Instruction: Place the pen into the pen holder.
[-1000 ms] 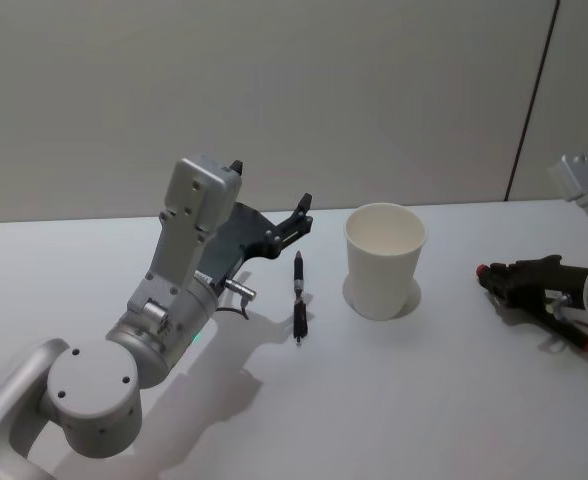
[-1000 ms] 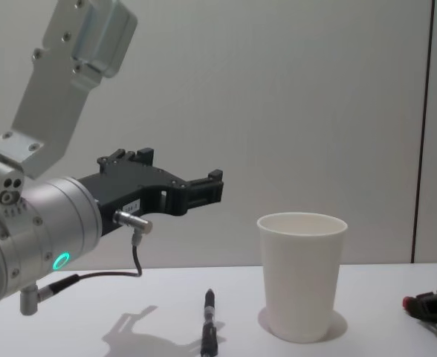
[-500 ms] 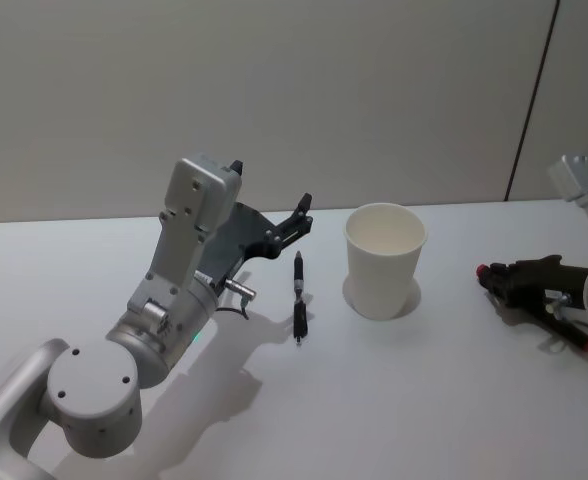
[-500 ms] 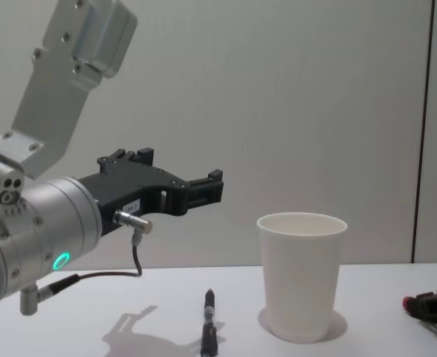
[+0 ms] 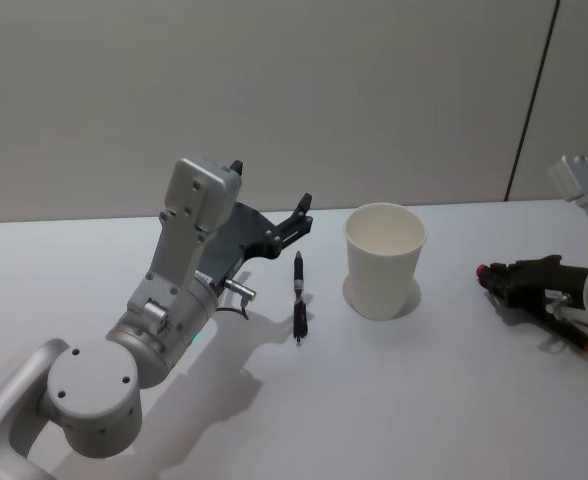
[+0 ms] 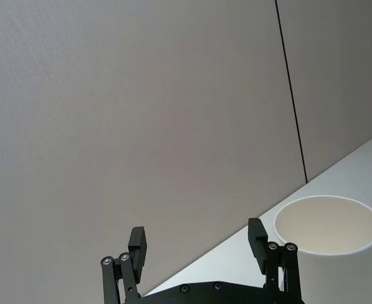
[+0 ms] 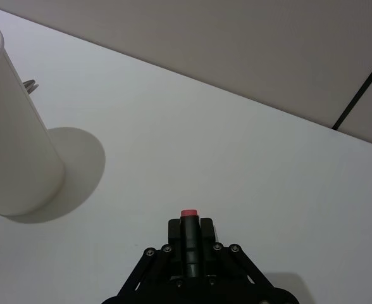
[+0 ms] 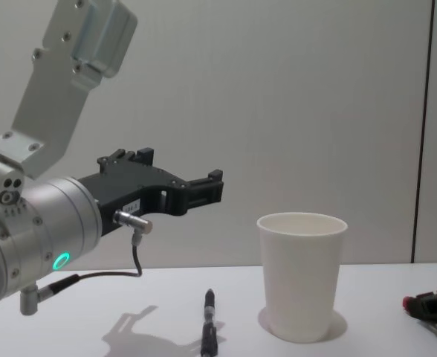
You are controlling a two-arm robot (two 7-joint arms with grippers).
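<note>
You are looking at a slim dark pen [image 5: 298, 297] lying flat on the white worktop [image 5: 394, 400], toward its far edge and pointing away from the robot. It is showing a pale band at its middle and a thicker near end. Just to its right, not touching, the pen holder [image 5: 384, 260], a plain white tapered paper cup with a rolled rim, is standing upright. The left pincer [image 6: 197, 244] is hovering above the worktop, up and to the left of the pen, released, its fingers spread wide. The right pincer [image 5: 489, 272] is resting low by the worktop's right edge, clenching a dark red-tipped stick [image 7: 188, 218].
</note>
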